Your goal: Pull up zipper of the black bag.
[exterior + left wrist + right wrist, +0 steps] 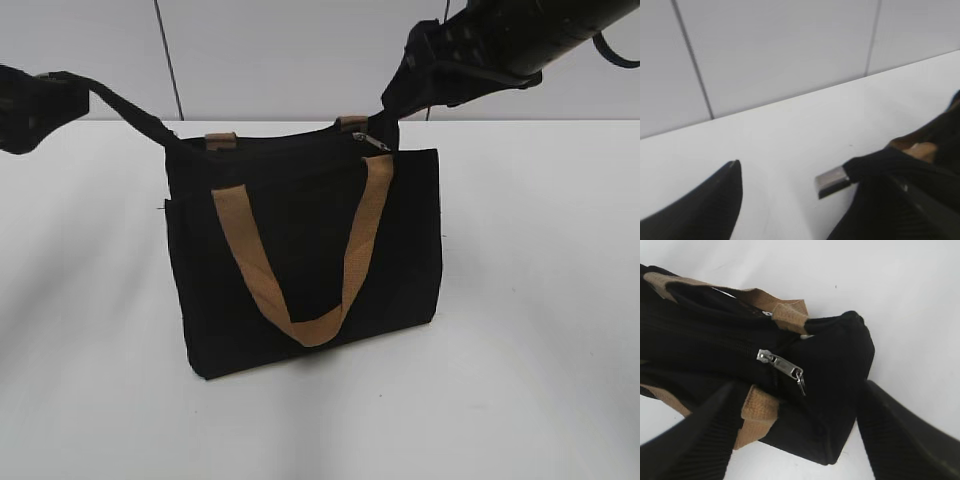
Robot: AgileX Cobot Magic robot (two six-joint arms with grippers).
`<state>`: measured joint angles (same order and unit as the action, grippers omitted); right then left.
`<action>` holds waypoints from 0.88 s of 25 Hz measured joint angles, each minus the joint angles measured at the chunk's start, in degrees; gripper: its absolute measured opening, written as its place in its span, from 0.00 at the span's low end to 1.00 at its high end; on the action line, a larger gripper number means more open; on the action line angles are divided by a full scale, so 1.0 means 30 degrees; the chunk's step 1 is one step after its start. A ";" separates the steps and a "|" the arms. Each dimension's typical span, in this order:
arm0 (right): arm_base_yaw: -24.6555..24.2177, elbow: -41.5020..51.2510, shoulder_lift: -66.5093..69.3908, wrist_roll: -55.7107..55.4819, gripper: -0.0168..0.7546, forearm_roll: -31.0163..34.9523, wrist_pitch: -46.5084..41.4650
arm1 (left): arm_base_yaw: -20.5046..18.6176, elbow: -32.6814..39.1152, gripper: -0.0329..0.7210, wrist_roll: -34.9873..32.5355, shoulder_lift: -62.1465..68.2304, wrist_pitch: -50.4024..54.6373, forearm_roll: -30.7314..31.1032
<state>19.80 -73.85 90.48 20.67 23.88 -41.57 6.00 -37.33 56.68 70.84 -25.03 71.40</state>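
Observation:
The black bag [300, 250] stands upright on the white table, and one tan handle [300, 325] hangs down its front. The zipper [372, 143], a small silver pull tab, sits at the right end of the top edge. In the right wrist view the zipper [781, 365] lies on the black zip line. My right gripper [802, 407] is open, just short of the pull, with its fingers on either side of the bag's end [840, 370]. It hovers above that corner [397, 105]. My left gripper [790, 175] is open to the left of the bag's top left corner [150, 122]. A silver-tipped black tab [832, 181] lies between its fingers.
The white table [540, 330] surrounds the bag. A white panelled wall [280, 50] rises behind the table's far edge. The second tan handle [221, 140] shows at the back of the bag's top.

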 joint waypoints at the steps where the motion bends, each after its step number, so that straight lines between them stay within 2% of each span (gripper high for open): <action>1: 0.0000 0.0000 0.0000 0.0000 0.75 0.0000 -0.0064 | -0.0009 0.0000 0.82 0.0352 -0.0018 0.0997 0.0074; 6: 0.0000 0.0000 0.0000 0.0000 0.75 0.0000 -0.0538 | -0.0025 0.0000 0.82 0.2760 -0.0039 0.2723 0.0831; 12: 0.0000 0.0000 0.0000 0.0022 0.75 0.0000 -0.0762 | -0.0025 0.0000 0.82 0.3320 -0.0039 0.7192 0.0752; 18: 0.0000 0.0000 0.0000 0.0022 0.75 0.0000 -0.0901 | -0.0025 0.0000 0.82 0.3378 -0.0039 1.1855 -0.1779; 20: 0.0000 0.0000 0.0000 0.0022 0.75 0.0000 -0.1143 | -0.0025 0.0000 0.81 0.3256 -0.0039 1.3027 -0.3162; 22: 0.0000 0.0000 -0.0020 0.0022 0.75 0.0000 -0.1423 | -0.0025 0.0000 0.79 0.2316 0.0092 1.4611 -0.5398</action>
<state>19.80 -73.85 90.42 20.74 23.88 -45.84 5.92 -37.33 63.62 71.11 18.81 55.21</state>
